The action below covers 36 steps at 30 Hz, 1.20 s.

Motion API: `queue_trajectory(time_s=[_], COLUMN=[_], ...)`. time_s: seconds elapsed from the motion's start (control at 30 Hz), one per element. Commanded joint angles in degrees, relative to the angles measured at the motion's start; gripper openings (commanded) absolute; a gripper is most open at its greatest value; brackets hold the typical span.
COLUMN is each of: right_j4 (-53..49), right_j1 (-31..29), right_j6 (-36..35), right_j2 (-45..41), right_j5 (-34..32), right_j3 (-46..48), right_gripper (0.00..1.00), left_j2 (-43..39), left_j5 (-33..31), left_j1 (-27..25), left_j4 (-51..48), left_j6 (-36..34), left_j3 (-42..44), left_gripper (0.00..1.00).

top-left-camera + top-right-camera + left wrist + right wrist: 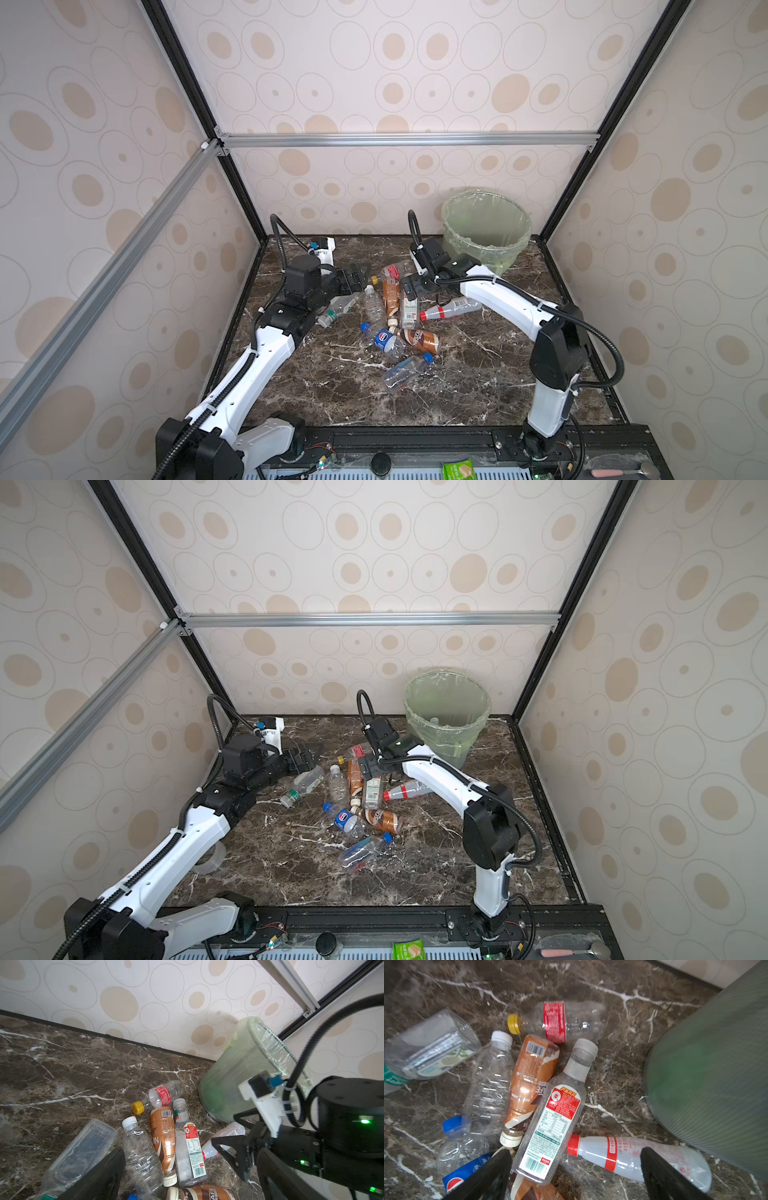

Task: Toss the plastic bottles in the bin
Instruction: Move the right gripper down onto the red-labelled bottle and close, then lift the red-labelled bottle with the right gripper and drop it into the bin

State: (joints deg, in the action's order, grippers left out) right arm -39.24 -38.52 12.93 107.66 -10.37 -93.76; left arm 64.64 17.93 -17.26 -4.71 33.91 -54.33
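Mid-surface (478,386), toward the far edge: plastic bottles (390,303), nine countable, lying loose in a heap, none lifted.
Far right corner: bin (505,253), upright. A pale shape shows inside it in a top view, too small to identify.
Left hand (358,274): released, empty, at the heap's side nearest the left edge.
Right hand (576,1151): released, empty, poised over the clear bottle with the red-and-white label; contact unclear.
Progress, judged: early, with nearly all clearing left.
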Motion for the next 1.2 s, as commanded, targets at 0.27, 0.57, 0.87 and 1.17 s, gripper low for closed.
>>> queue_trajectory(time_s=[0.27,0.57,0.87,1.17], right_j4=[2.04,2.49,2.49,-0.49], right_j1=[-1.89,-2.12,-1.88,-0.68], right_j6=[5.15,5.46,5.27,4.18], right_j2=[7.33,11.77,13.5,8.17], right_j5=[4.44,4.63,3.54,1.02], right_j3=[2.98,1.65,0.92,-2.63], right_gripper=[0.97,0.85,0.66,0.48], left_j2=[-1.01,-0.74,-1.01,-1.25], left_j5=[3.02,3.74,3.9,7.26], left_j1=[0.56,0.56,0.56,0.57], left_j4=[2.83,3.0,2.86,5.84], left_j6=[1.25,1.22,1.21,1.41], left_j3=[2.17,2.82,2.82,2.72], left_gripper=[0.99,0.99,0.99,0.99])
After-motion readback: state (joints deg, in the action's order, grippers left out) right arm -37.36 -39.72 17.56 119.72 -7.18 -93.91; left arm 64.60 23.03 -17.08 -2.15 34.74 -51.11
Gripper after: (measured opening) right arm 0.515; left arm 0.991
